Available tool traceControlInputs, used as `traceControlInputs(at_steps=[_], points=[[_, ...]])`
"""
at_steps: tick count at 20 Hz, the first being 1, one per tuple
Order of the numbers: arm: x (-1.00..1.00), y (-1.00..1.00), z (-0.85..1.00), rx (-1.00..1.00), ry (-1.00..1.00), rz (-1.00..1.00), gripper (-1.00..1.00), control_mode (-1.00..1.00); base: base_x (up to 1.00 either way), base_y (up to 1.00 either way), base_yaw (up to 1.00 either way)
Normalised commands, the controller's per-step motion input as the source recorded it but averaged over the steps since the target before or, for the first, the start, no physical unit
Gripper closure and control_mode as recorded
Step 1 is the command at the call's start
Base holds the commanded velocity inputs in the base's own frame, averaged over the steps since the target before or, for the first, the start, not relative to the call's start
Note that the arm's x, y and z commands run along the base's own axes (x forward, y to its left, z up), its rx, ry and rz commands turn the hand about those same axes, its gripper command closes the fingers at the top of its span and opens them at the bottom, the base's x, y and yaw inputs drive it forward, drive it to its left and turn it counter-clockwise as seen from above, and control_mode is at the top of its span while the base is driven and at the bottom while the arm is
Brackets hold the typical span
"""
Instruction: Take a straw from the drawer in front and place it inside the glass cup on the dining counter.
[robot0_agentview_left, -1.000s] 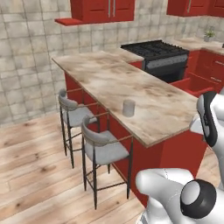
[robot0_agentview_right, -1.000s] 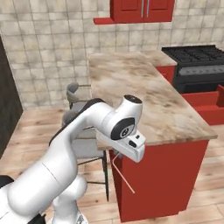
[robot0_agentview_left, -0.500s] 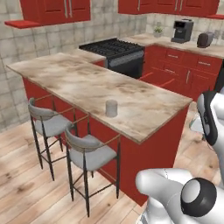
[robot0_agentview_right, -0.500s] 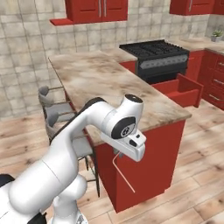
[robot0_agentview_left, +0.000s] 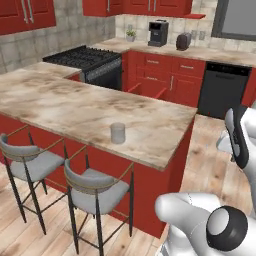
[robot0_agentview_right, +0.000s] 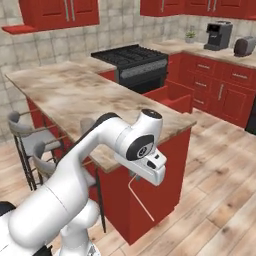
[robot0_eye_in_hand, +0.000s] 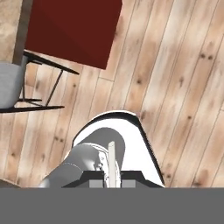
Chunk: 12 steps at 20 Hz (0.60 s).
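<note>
Pale pinkish straw (robot0_agentview_right: 141, 199) is hanging from the gripper (robot0_agentview_right: 134, 176), whose jaws are clamped tight on its top end, so the carrying step is proceeding; next, turning the base further right with the arm held still; the glass cup (robot0_agentview_left: 117, 133) is near the front edge of the dining counter (robot0_agentview_left: 75, 107), toward its right end.

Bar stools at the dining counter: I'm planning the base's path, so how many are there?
2, side by side along the dining counter: one bar stool near the corner below the glass cup, the other to its left. More may sit beyond the frame.
</note>
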Motion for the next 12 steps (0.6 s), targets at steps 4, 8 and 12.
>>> traceControlInputs(at_steps=[4,8,12], points=[[0.0,0.0,0.0,0.0,0.0,0.0,1.0,1.0,0.08,0.6,-0.47],[0.0,0.0,0.0,0.0,0.0,0.0,1.0,1.0,0.02,0.59,-0.46],[0.0,0.0,0.0,0.0,0.0,0.0,1.0,1.0,0.03,0.68,-0.43]])
